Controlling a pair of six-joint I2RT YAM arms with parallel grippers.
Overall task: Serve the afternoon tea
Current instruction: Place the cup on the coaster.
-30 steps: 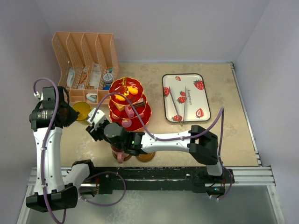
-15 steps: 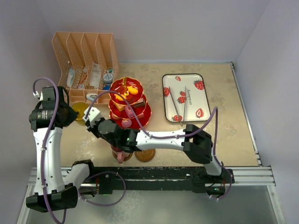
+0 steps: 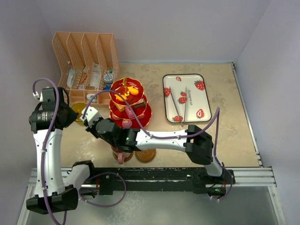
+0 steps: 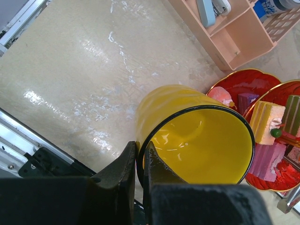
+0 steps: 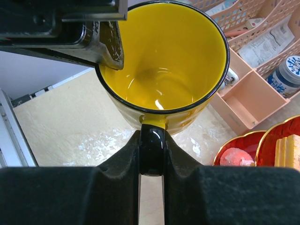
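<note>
Beige table (image 3: 225,140), near left edge: my left pincer (image 4: 140,150) pinches the yellow mug (image 5: 164,61) by its rim beside the red stand (image 3: 130,108), and my right pincer (image 5: 152,140) clamps its black handle (image 5: 152,159), probably for handover.

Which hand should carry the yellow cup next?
Probably the right hand: it is shut on the yellow cup's black handle, a steadier hold. The left hand only pinches the thin rim.
</note>
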